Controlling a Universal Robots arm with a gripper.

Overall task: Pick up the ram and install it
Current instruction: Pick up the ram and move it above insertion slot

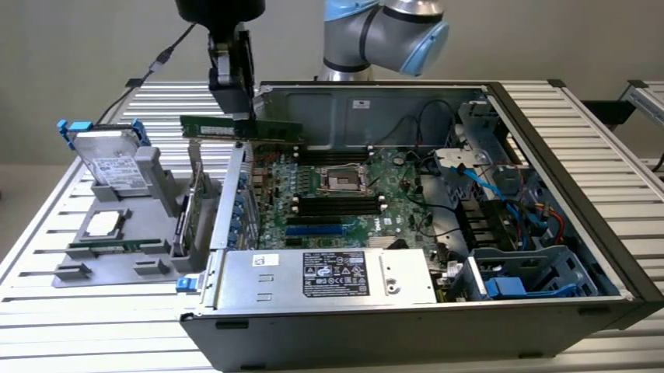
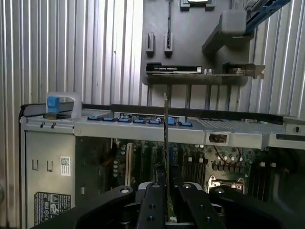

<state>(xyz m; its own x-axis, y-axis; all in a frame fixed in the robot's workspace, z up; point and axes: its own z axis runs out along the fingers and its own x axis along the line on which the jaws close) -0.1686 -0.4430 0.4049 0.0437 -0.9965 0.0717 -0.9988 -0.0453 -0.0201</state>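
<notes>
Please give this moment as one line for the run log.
gripper: shut on ram | ram: held in air, level, over computer case edge | motherboard: ram not yet seated

Slatted metal table (image 1: 73, 326), plain grey wall (image 1: 62, 47)

Arm (image 1: 382, 31) is bent high at the far side and the wrist points straight down. The gripper (image 1: 246, 115) hangs vertical, fingers (image 2: 155, 207) pinched nearly together - clamped on the ram (image 1: 241, 129), which is held level.

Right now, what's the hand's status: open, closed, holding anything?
hand: closed, holding the memory stick by its edge.
</notes>
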